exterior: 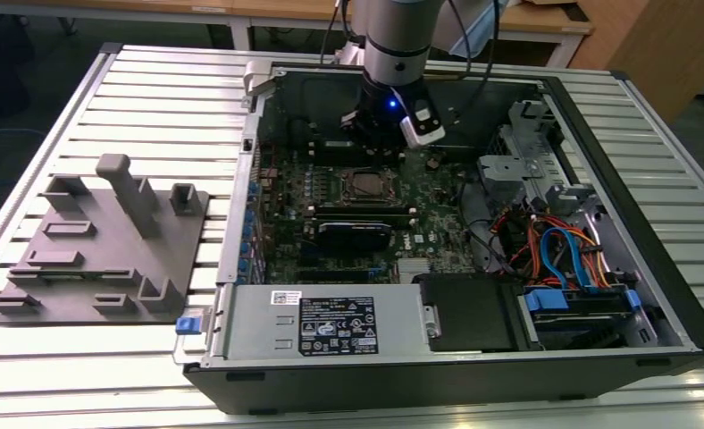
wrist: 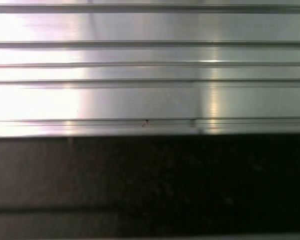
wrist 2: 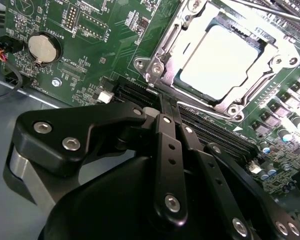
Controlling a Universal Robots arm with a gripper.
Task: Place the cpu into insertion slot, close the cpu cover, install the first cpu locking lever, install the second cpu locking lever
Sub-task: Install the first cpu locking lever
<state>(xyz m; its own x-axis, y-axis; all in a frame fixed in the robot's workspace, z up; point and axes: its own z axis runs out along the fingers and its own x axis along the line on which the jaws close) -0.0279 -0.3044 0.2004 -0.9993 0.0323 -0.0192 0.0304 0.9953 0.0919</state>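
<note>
End effector (wrist 2: 170, 111) — fingers pressed together, empty — just short of the cpu (wrist 2: 221, 62) under its cpu cover (wrist 2: 166, 47).

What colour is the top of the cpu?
Silver-grey, brightly lit; the cpu shows best in the second wrist view.

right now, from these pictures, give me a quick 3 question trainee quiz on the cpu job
1. True or false: the cpu sits inside the insertion slot.
2. What round silver part lies on the motherboard in the second wrist view?
3. In the exterior view the arm hangs over: A) the grey fixture plate B) the open computer case C) the power supply

Key: 1 true; 2 the coin cell battery; 3 B
</note>
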